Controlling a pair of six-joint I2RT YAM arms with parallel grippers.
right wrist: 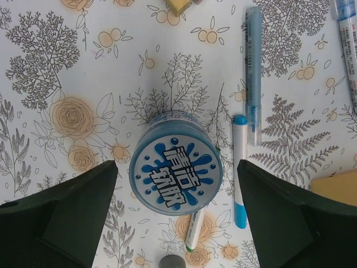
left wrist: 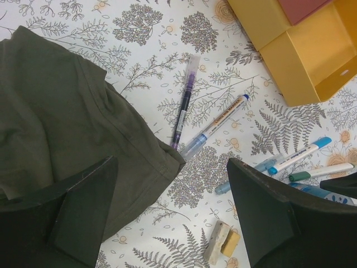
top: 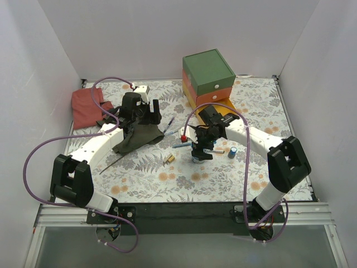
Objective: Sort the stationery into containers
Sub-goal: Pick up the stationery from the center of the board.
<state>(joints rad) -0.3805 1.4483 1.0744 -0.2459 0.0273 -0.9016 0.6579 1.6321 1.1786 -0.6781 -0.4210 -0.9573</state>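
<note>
My right gripper (right wrist: 177,164) is open and hangs straight over the round blue-white tin (right wrist: 175,170), one finger on each side, not touching it. From above, it (top: 201,152) is at the table's middle. A blue-capped white marker (right wrist: 240,167), a light blue pen (right wrist: 254,72) and a green-tipped marker (right wrist: 194,229) lie by the tin. My left gripper (left wrist: 172,167) is open and empty above the edge of the dark green cloth (left wrist: 56,123). A purple pen (left wrist: 184,100), a white pen (left wrist: 215,125) and the small brass piece (left wrist: 222,243) lie near it. The yellow drawer (left wrist: 312,61) stands pulled out.
The green-topped chest (top: 208,75) stands at the back right with its green and red-orange drawers shut. A small blue cylinder (top: 232,152) stands right of my right gripper. The red cloth (top: 86,106) lies at the back left. White walls close in three sides.
</note>
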